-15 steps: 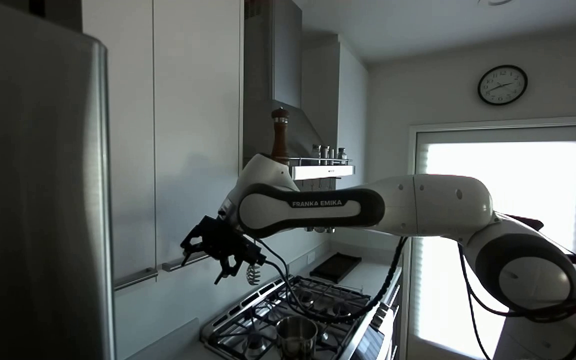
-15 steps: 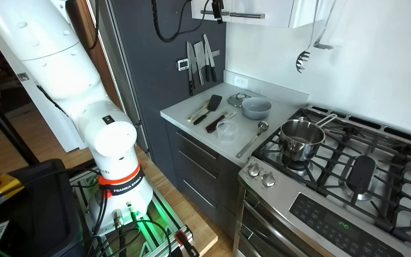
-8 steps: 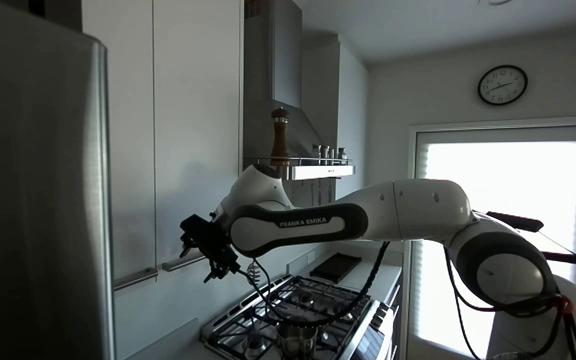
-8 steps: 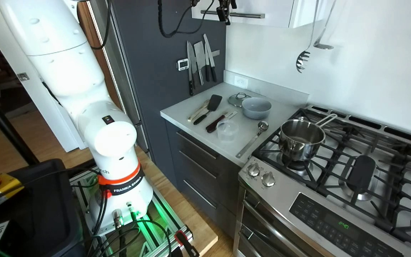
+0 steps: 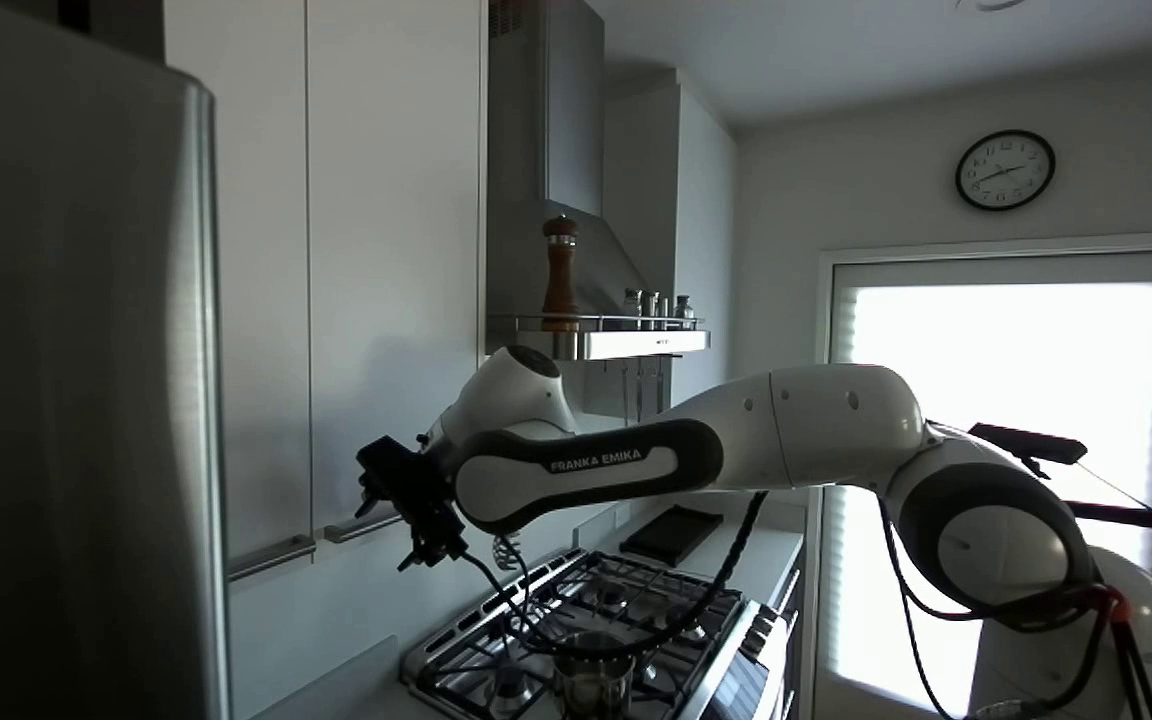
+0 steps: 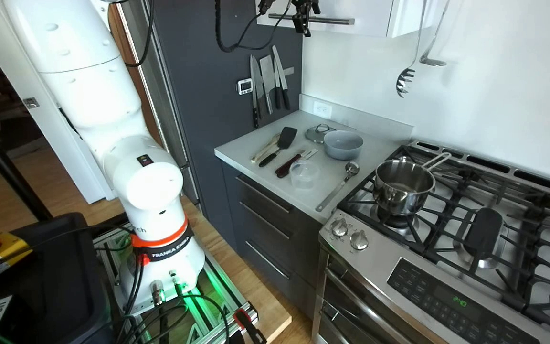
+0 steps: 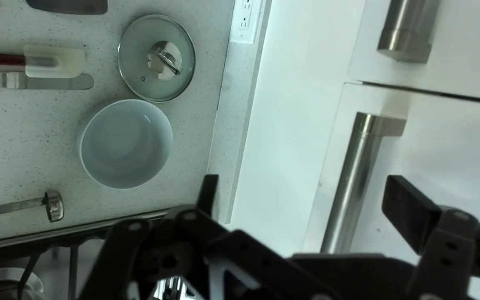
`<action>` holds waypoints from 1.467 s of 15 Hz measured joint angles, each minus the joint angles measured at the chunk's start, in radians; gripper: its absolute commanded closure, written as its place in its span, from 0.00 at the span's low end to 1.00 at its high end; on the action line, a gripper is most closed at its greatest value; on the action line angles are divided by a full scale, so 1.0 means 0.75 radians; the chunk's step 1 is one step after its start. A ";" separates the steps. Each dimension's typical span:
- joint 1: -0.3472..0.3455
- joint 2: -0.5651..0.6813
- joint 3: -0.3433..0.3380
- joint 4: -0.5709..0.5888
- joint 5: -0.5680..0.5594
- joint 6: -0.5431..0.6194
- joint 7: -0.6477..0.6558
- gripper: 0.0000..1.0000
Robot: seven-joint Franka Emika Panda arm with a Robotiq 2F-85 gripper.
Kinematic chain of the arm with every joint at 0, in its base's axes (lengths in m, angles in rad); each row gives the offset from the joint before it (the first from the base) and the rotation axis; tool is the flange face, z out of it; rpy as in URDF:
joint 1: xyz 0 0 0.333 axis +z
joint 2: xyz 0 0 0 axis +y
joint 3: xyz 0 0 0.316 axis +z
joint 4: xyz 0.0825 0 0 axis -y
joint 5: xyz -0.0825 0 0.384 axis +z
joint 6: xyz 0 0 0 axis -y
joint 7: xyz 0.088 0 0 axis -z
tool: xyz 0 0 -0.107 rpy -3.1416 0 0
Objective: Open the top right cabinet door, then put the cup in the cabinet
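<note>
The top right cabinet door (image 5: 391, 200) is a tall pale panel, shut. It also shows in an exterior view (image 6: 365, 16) and at the right of the wrist view (image 7: 452, 166). Its steel bar handle (image 7: 352, 183) runs along its lower edge. My gripper (image 7: 302, 183) is open and empty, with the handle between its fingers in the wrist view; I cannot tell any contact. It shows at the handle in both exterior views (image 5: 384, 540) (image 6: 312, 23). The cabinet (image 6: 411, 16) interior is hidden. A clear whitish cup (image 6: 304, 174) stands on the counter, outside the wrist view.
Left door's handle (image 7: 402, 33) lies beside the right one. Below are a grey bowl (image 6: 344, 145), a glass lid (image 7: 144, 37), utensils and a steel pot (image 6: 404, 191) on the stove. Knives hang on the dark side panel (image 6: 217, 71). A range hood (image 5: 576, 120) and steel fridge (image 5: 86, 350) flank the cabinet.
The arm has come lower and closer to the cabinet. The gripper has turned and moved right along the handles in an exterior view. The door and cup have not moved.
</note>
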 measured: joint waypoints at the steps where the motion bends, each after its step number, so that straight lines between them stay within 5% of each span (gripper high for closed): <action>1: 0.001 0.003 0.000 -0.005 0.000 0.010 0.000 0.00; 7: 0.011 0.030 -0.003 -0.028 0.012 0.142 0.000 0.00; 14: 0.020 0.040 -0.014 -0.044 0.070 0.126 -0.023 0.00; 22: 0.023 -0.006 -0.057 -0.014 0.269 -0.100 -0.237 0.00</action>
